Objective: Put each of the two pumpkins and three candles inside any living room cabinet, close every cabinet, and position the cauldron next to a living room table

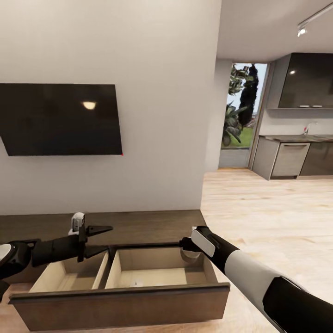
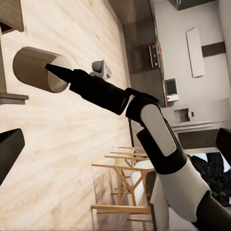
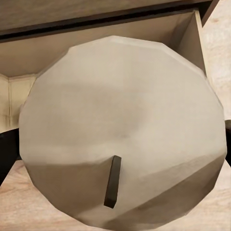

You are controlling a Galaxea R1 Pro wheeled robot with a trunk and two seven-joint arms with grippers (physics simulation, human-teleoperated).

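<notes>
Holding a candle [image 1: 188, 254] over the right-hand compartment of the open drawer [image 1: 138, 296], the right gripper [image 1: 187, 249] sits just right of centre in the lower part of the head view, jaws clamped on the candle's sides. The left gripper [image 1: 102, 239] hangs at lower left above the drawer's divider, fingers apart and empty. The cabinet [image 1: 138, 224] runs along the wall below the dark TV [image 1: 60, 119].

As a short, stubby cylinder, the candle looks rigid and light, probably smooth enough to slip, so squeezing across its round wall (as now) seems the sound hold.

Only the right wrist view gives the candle's flat top close up, with its small dark wick [image 3: 112, 182] and the drawer's pale interior behind. The left wrist view shows the candle [image 2: 41, 68] side-on at upper left, one dark finger [image 2: 60, 72] pressed on it, over wood floor; the head view alone places it relative to the drawer compartments
</notes>
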